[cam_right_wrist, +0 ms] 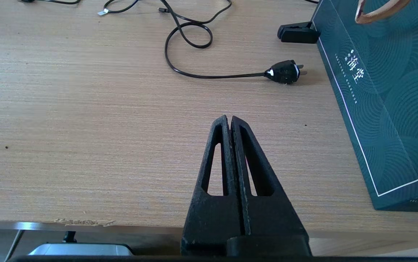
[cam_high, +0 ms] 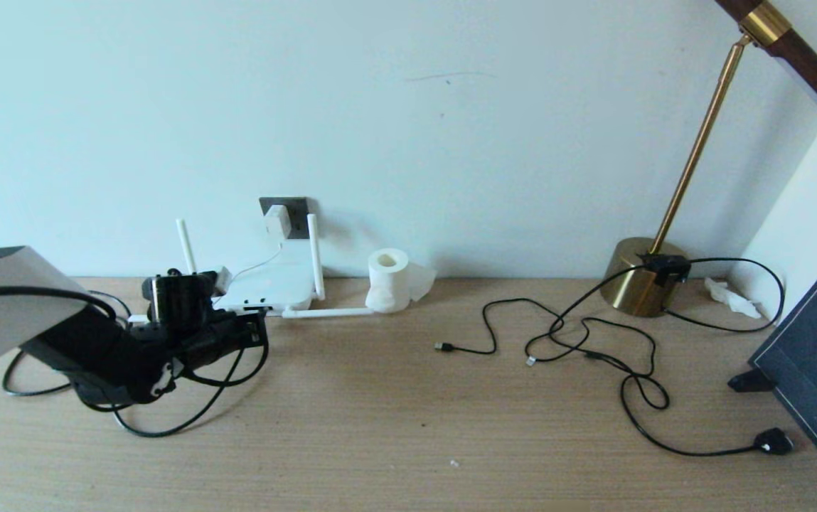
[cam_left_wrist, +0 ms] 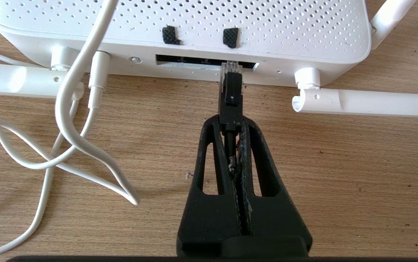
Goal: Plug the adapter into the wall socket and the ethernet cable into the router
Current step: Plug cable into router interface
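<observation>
**Ethernet plug at the router's port slot**

The thin black ethernet cable is pinched by its black boot in the left gripper, jaws clamped on it – its clear plug tip sits at the mouth of the dark port slot in the flat white router, which lies on the wooden desk against the wall. The small white adapter is seated in the dark grey wall socket just above the router, its thin white cord running down to the router's back. Near the router stands a white tissue roll. The right gripper hangs over bare desk, jaws pressed together on nothing – a chunky black plug lies beyond it.
</observation>
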Available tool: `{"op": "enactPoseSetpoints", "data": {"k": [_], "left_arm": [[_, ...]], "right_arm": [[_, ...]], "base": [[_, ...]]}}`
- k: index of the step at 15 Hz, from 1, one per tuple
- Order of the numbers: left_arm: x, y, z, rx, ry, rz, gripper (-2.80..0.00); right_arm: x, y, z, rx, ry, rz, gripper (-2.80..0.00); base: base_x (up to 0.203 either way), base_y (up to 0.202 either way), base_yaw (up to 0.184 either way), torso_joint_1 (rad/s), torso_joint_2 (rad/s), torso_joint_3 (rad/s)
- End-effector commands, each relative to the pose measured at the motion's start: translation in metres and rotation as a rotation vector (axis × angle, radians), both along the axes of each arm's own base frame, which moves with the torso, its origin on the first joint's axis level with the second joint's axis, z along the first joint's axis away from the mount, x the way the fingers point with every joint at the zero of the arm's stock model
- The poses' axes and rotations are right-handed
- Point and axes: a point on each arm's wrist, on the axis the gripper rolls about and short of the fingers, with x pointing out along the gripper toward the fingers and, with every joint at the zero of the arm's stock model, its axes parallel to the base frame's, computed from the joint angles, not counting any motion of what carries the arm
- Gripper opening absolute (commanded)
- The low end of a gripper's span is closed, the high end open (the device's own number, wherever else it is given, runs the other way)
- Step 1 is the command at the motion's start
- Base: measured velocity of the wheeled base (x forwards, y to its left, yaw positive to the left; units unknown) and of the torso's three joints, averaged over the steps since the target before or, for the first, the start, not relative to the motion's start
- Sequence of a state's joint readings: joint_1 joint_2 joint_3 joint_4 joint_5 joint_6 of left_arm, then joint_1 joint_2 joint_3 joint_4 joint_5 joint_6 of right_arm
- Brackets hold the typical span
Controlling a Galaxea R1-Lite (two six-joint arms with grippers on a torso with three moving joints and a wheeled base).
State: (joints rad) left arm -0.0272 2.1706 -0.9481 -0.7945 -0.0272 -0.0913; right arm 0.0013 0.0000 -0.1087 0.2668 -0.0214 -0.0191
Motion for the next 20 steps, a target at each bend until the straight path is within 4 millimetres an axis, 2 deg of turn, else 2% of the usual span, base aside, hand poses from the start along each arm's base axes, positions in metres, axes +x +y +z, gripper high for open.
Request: {"op": "enactPoseSetpoints", "data": {"k": [1, 20], "left_arm": [[0.0004, -0.0002, -0.0008, -0.001, -0.002, 0.000, -2.80], [-0.0007, -0.0037, 0.0012, 0.002, -0.005, -0.007, -2.80]], "right_arm": [[0.0001, 0.0000, -0.0001, -0.001, 0.003, 0.000, -2.80], [0.0001, 0.0000, -0.0001, -0.001, 0.003, 0.000, -2.80]], "base": [[0.000, 0.000, 0.000, 0.000, 0.00, 0.000], [0.000, 0.000, 0.000, 0.000, 0.00, 0.000]]}}
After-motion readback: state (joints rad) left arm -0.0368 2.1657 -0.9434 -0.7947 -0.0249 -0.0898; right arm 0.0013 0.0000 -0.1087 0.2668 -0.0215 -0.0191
